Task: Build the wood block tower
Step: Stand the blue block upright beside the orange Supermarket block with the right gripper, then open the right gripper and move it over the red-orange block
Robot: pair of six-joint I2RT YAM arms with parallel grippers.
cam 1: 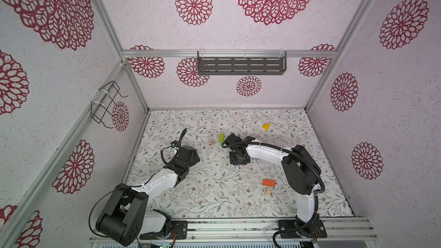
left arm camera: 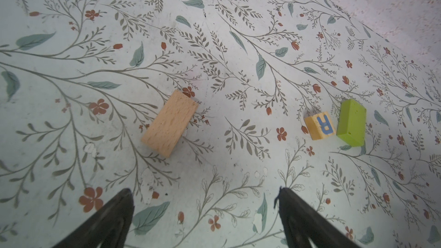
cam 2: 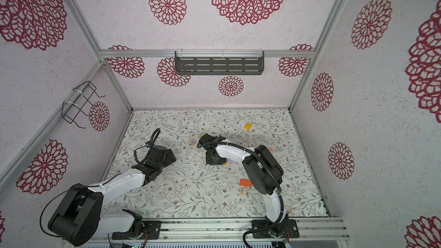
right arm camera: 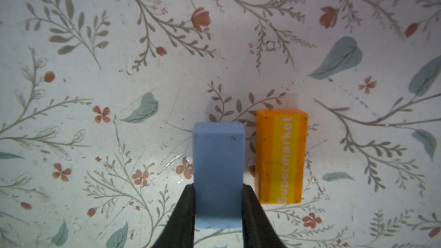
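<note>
**You:** What's on your left?

**Me:** My left gripper (left arm camera: 202, 192) hangs over the table (left arm camera: 71, 139) with its fingers spread wide and nothing between them. A tan block (left arm camera: 170, 123) lies flat ahead of it, its long axis slanted to my finger line. Further along sit an R cube (left arm camera: 321, 126) and a lime block (left arm camera: 352, 122), touching or nearly so.

**You:** And the right?

**Me:** My right gripper (right arm camera: 218, 187) is pinching a blue block (right arm camera: 218, 153) across its narrow width, so its long axis runs straight out from my fingers. I cannot tell whether it rests on the table or hangs just above.

**You:** Where's the tower?

**Me:** Not up yet, I'd say: the blocks lie scattered. An orange block (right arm camera: 281, 156) lies flat just beside the blue one, a thin gap apart, long axes parallel. The next move turns on that. The pair are lined up, so stacking should need a lift and a sideways shift, no twist.

**You:** Which arm?

**Me:** The right, since it is over both. The left is well apart from them, nearer the tan one. Further right in a top view lie a red block (cam 1: 269, 182), an F cube (cam 1: 266, 190) just beside it, and, farther back, a yellow piece (cam 1: 265, 126).
</note>
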